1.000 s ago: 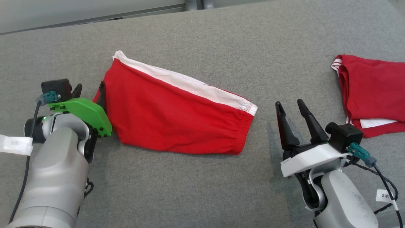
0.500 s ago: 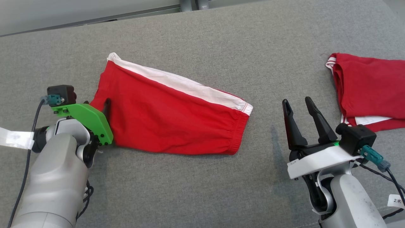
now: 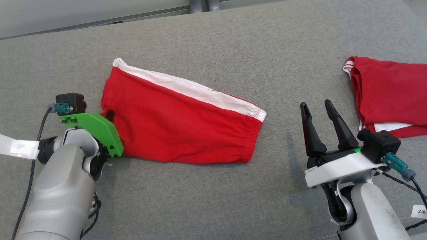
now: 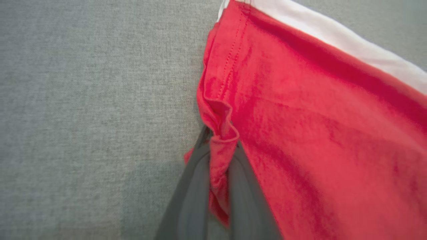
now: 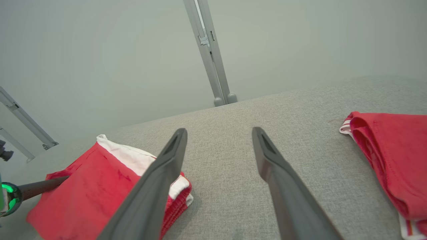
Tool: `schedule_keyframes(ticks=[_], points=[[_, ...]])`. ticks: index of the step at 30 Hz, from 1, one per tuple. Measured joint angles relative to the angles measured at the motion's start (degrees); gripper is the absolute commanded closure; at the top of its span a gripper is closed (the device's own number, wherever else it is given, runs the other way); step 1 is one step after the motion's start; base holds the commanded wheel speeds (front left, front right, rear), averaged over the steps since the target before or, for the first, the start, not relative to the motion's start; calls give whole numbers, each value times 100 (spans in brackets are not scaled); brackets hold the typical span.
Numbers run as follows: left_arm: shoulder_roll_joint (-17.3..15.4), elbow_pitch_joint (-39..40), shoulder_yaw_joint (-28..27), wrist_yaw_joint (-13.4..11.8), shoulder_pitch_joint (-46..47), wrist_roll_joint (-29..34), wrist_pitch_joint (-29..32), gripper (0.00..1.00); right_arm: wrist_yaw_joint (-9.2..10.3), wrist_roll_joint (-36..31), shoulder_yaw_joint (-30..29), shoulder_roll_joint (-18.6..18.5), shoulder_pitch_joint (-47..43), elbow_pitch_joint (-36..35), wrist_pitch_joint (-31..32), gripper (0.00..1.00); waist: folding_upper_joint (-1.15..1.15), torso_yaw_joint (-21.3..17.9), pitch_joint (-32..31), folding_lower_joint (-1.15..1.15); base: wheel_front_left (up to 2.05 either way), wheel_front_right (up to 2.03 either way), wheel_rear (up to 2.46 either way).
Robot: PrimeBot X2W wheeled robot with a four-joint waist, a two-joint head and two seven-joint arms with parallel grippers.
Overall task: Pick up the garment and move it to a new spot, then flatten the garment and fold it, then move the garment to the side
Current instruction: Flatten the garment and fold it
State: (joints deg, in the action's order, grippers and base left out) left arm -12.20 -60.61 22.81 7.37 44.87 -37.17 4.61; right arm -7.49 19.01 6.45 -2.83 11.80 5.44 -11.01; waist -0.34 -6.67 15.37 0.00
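Observation:
The garment [image 3: 180, 123] is a pair of red shorts with a white side stripe, folded in half and lying flat on the grey surface; it also appears in the left wrist view [image 4: 317, 126] and the right wrist view [image 5: 90, 196]. My left gripper [image 3: 109, 115] sits at its left edge, shut on a pinched fold of red cloth [image 4: 218, 156]. My right gripper [image 3: 317, 115] hovers open to the right of the garment, its fingers [image 5: 156, 186] spread with nothing between them.
A second folded red garment [image 3: 390, 96] lies at the far right, also seen in the right wrist view [image 5: 393, 160]. The grey padded surface [image 3: 213, 200] ends at a back edge with a pale wall and a metal post [image 5: 208, 50] behind it.
My left gripper slid onto the garment's left edge and closed on the cloth, bunching it slightly. The head camera shifted a little; the right gripper stayed open.

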Motion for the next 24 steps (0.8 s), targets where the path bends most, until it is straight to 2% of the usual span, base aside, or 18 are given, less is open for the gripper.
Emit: schedule_keyframes(ticks=[13,22,24], points=[[-23,860,-272,-42,-907,-504,-746,100,0,-87,-207,0,-69,32,38,0,0,295,-171,0,0,0,0],[3,1908,-427,-348,-1861,-642,-1098,100,0,-201,-402,1,-170,30,216,0,0,534,-304,0,0,0,0],[32,2393,-472,-557,-2220,-679,-1178,100,0,-229,-427,2,-216,5,289,0,0,607,-363,0,0,0,0]])
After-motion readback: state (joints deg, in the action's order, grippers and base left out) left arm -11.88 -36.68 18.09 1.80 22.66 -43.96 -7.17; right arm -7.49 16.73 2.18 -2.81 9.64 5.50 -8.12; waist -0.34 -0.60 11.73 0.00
